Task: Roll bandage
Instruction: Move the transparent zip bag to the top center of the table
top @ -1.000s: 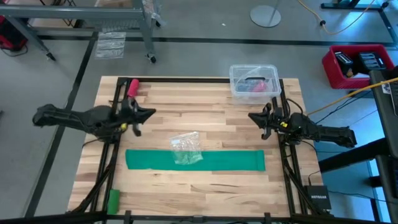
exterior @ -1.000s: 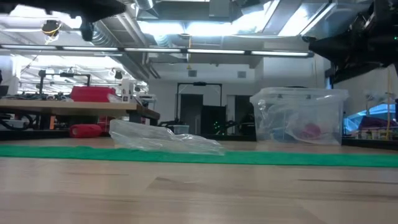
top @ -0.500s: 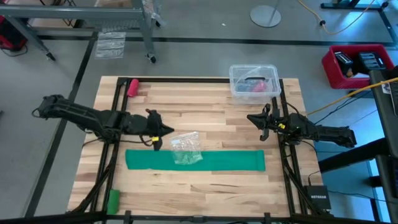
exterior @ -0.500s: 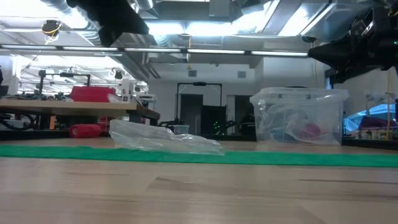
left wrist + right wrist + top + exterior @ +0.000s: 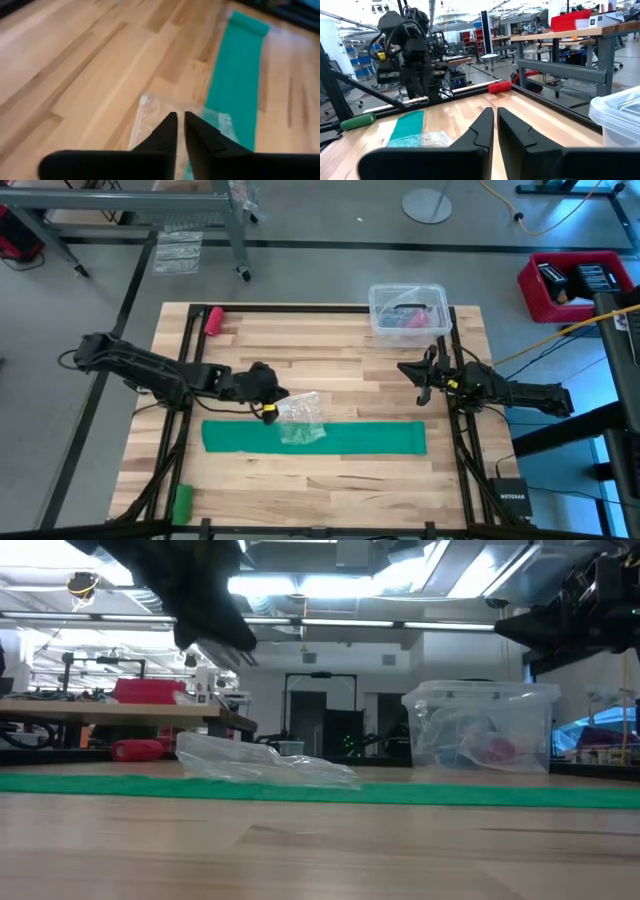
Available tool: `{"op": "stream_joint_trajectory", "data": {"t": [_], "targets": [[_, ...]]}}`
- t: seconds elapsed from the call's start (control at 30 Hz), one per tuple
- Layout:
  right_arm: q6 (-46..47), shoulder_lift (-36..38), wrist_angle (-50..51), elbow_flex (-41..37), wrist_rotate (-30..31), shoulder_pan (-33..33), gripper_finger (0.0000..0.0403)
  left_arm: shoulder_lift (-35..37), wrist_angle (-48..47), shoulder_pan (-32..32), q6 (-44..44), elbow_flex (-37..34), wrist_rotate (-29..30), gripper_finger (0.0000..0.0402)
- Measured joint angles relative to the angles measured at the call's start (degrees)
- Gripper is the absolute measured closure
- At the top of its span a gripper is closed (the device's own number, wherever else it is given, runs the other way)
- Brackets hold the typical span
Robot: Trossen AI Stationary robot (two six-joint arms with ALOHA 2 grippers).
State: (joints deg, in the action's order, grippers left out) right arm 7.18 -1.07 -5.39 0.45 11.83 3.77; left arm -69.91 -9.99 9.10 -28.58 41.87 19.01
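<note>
Nearest the front edge of the wooden table (image 5: 330,480), a small bright-green roll (image 5: 181,500) lies at the left corner, well apart from everything else. Just behind it, the bandage (image 5: 314,438) is spread as a long flat teal-green strip running left to right across the table's middle, unrolled along its whole length. A crumpled clear plastic wrapper (image 5: 299,417) rests partly on the strip's far edge, a little left of its centre.

Right beside that wrapper, the left end effector (image 5: 270,401) hangs over the table, its tips pointing toward the plastic. In the left wrist view its two dark fingers (image 5: 170,131) stand nearly together with only a thin slit between them, nothing held, and the wrapper and bandage lie just beyond.

Over at the right edge of the table, the right end effector (image 5: 414,370) waits in the air, well apart from the bandage; its fingers (image 5: 481,131) are closed to a narrow slit and grip nothing.

Farther back, a clear plastic bin (image 5: 407,311) with something pink-red inside stands at the far right edge, and a pink-red roll (image 5: 213,319) lies at the far left corner.
</note>
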Motion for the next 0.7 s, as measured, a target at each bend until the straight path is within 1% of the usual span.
{"op": "stream_joint_trajectory", "data": {"t": [0.17,0.27,0.37,0.47,0.63,0.7], "targets": [[0.0,-0.3,0.0,0.0,0.0,0.0,0.0375,-2.4,0.2,-2.3,-4.1,0.0,-4.7,0.0286],[0.0,-0.3,-0.1,0.0,0.0,0.0,0.0375,-3.1,0.4,-3.5,-7.4,0.0,-9.0,0.0244],[0.0,-0.6,0.0,0.0,0.3,0.0,0.0375,-3.0,0.5,-4.5,-8.1,0.0,-9.9,0.0215],[0.0,-0.7,-0.1,0.0,0.6,0.0,0.0375,-3.3,1.6,-5.2,-8.0,0.0,-9.9,0.0202],[1.1,-1.5,-0.2,0.0,0.6,0.0,0.0375,-8.1,13.0,-3.2,-2.4,0.0,-9.9,0.0199],[1.8,-2.0,-0.1,0.0,0.6,0.0,0.0375,-9.6,13.8,-2.6,-0.9,0.0,-10.0,0.0199]]}}
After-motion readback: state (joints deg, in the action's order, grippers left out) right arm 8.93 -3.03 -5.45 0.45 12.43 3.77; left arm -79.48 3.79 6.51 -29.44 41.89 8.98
